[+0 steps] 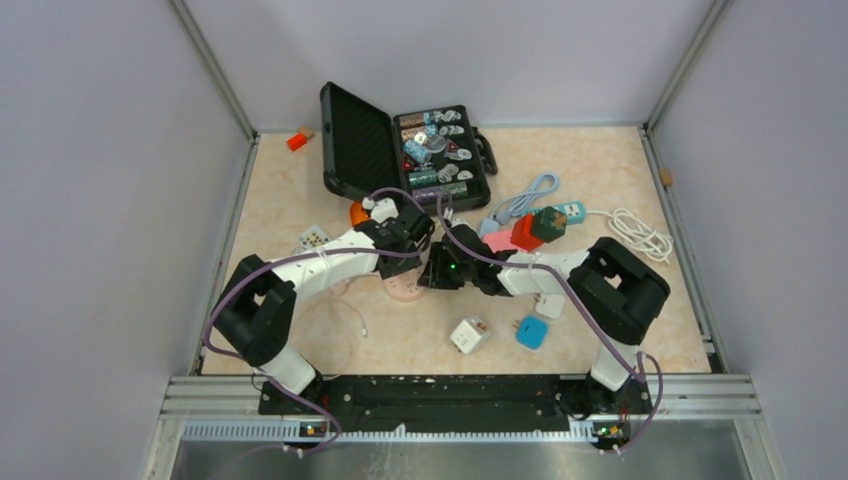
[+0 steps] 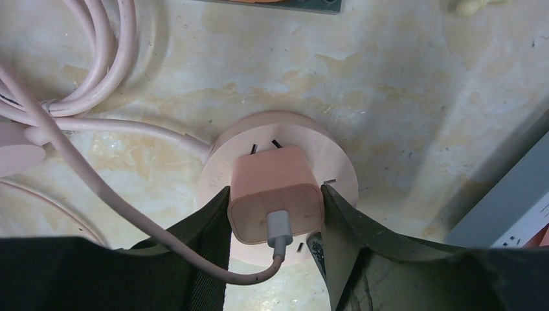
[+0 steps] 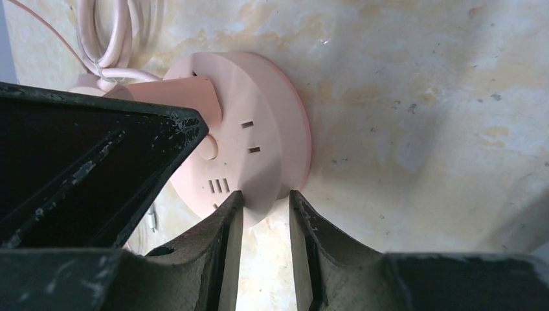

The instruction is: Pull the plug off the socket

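Near the middle of the counter (image 1: 600, 170), the round pink socket (image 2: 320, 149) is lying flat, the pink plug (image 2: 275, 184) sitting in it. Your left fingers (image 2: 207, 240) are clasping the plug's sides; your right fingers (image 3: 223, 253), narrow, are straddling the socket's rim, clamping or not you cannot tell.

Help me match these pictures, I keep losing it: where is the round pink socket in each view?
Top external: round pink socket mid-table, below the open black case, mostly hidden.
Left wrist: centre, under the pink plug.
Right wrist: left of centre.
Shared landmark: the pink plug, seen in both wrist views.
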`<state>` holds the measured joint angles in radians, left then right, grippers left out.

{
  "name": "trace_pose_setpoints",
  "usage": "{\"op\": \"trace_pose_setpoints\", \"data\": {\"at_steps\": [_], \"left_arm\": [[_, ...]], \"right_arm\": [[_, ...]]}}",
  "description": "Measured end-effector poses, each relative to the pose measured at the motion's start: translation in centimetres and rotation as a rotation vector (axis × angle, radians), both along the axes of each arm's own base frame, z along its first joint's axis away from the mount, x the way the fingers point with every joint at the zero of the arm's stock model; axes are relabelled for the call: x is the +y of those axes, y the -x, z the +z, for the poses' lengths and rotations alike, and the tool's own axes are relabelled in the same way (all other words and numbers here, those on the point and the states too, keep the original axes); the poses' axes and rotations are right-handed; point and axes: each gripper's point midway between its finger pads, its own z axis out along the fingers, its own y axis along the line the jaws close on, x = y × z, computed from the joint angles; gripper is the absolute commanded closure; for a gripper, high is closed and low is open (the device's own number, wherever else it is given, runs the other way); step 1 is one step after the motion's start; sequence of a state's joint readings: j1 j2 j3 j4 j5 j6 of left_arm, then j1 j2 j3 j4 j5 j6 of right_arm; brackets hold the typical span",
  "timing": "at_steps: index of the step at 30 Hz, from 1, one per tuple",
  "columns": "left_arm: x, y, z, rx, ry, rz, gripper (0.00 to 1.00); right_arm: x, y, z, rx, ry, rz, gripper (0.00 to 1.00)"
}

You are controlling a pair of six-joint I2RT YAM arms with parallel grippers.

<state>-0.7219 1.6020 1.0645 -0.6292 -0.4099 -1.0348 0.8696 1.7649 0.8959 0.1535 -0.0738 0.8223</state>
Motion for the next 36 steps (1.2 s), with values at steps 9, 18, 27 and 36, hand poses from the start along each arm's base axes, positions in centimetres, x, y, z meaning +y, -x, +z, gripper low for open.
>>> {"op": "trace_pose_setpoints", "data": {"at_steps": [9, 18, 27, 36], "left_arm": [[0.7, 0.7, 0.3, 0.025, -0.04, -0.062, 0.69], [1.6, 1.3, 0.7, 0.025, 0.005, -0.095, 0.7], [2.2, 1.4, 0.7, 0.03, 0.065, -0.104, 0.59], [3.1, 1.2, 0.1, 0.031, 0.009, -0.091, 0.29]], "right_arm": [[1.3, 0.8, 0.0, 0.014, 0.056, 0.027, 0.72], [1.7, 0.8, 0.1, 0.031, 0.077, 0.001, 0.74], [2.3, 0.8, 0.2, 0.03, 0.052, 0.01, 0.73], [2.8, 0.6, 0.1, 0.032, 0.04, 0.018, 0.71]]}}
